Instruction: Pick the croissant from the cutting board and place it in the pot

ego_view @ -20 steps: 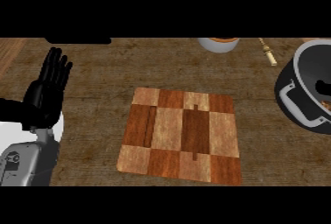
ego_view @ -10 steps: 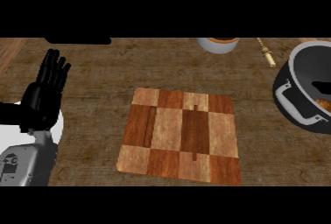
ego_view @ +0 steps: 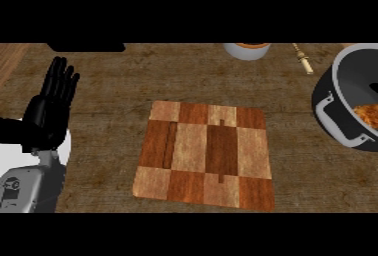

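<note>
One croissant (ego_view: 365,112) shows as a golden-brown patch inside the pot (ego_view: 332,117) at the right edge; the cutting board (ego_view: 204,152) carries nothing. You would judge it light, soft and flaky (easily crushed), best cradled across its thick middle and not by the brittle tips. Your left hand (ego_view: 46,112) rests at the left edge, fingers straight and upright, holding nothing. Your right hand is almost out of view.

A black left hand (ego_view: 46,115) with long, slender fingers is seen at the view's left, joined to a pale grey forearm (ego_view: 29,187) on which a small round dark fitting is set.
</note>
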Robot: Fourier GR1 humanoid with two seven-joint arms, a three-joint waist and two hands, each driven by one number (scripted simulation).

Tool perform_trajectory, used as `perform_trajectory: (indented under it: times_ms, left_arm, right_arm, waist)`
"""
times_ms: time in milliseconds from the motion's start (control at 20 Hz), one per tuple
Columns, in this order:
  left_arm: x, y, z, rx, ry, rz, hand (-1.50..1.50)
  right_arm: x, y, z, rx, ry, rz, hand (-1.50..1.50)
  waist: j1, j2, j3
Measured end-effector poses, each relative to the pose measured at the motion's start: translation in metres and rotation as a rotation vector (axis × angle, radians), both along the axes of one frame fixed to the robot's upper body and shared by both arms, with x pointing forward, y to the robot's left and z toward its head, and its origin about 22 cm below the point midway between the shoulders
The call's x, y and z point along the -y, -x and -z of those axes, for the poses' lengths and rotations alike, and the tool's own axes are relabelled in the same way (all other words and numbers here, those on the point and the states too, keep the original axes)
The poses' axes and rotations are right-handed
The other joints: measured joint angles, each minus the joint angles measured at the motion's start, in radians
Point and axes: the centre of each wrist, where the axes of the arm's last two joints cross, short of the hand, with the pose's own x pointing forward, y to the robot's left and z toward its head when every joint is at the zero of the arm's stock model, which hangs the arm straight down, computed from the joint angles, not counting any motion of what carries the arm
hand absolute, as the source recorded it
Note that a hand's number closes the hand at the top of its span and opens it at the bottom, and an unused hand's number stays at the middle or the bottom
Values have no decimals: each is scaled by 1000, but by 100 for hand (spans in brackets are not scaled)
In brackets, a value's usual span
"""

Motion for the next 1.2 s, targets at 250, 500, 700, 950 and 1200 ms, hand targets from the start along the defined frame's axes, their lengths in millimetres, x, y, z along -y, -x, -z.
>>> perform_trajectory:
  times_ms: [250,500,700,950,1200]
  left_arm:
    - [4,-1,6,-7,-1,-3,0]
    - [0,3,8,-4,2,-6,0]
    - [2,-2,6,-3,1,-7,0]
    - [1,-2,8,0,1,-12,0]
    - [-2,1,4,-2,4,-8,0]
  right_arm:
    - [16,33,4,138,-13,41,-150]
    - [44,77,4,217,-17,66,-150]
    - [56,117,16,242,-7,84,-150]
    - [75,165,18,268,1,108,-150]
    - [91,212,21,273,5,119,-150]
  waist:
    - [-4,2,2]
    - [-4,3,4]
    - [-4,3,5]
    - [-4,4,5]
    - [-3,4,5]
